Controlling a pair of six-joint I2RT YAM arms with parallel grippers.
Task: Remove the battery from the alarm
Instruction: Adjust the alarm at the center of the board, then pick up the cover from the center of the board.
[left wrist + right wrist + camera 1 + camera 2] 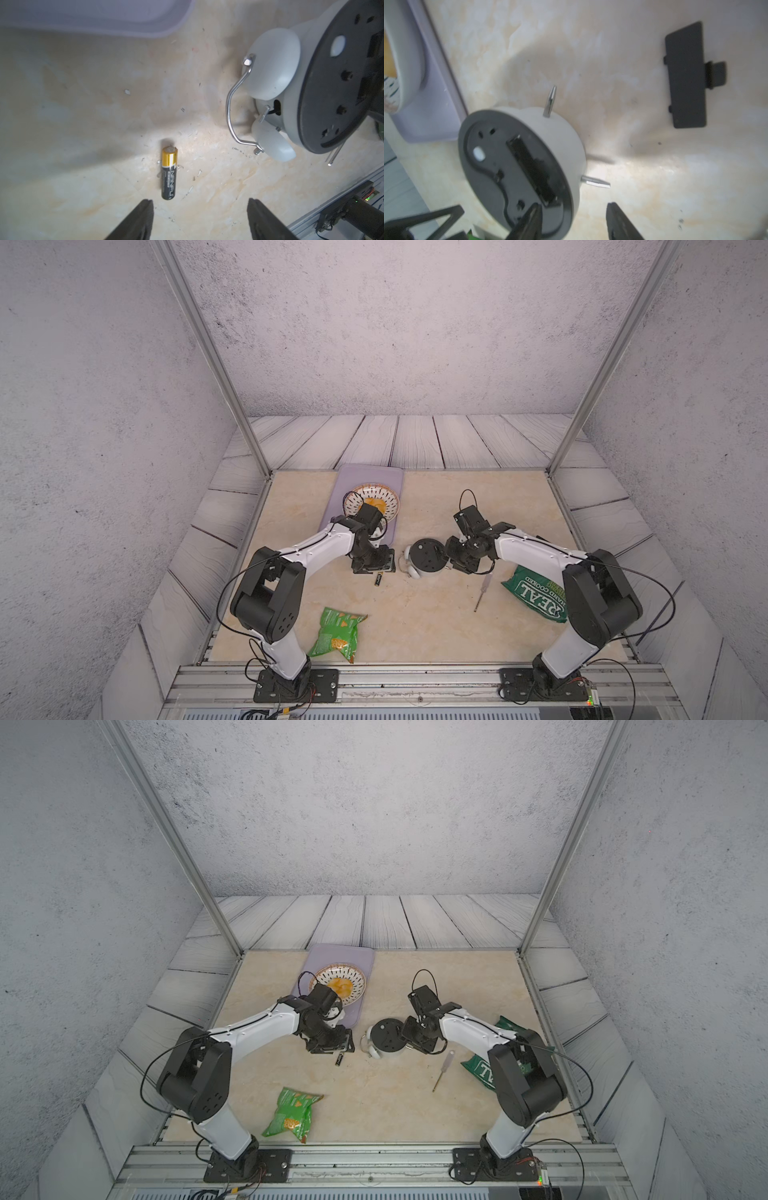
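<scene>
Job still under way: battery (169, 172) out, lies flat on table (415, 614), just left of alarm (428, 556), on near side of left claw (200, 202). Slot (529, 168) in alarm's back empty; cover (685, 76) loose on table. More than arms' retreat left, I judge. Long axis of battery runs near-far, gold end far. Left claw released, wide, holds nothing. Jaws of right claw (574, 205) parted astride alarm's rim, not clamped.
</scene>
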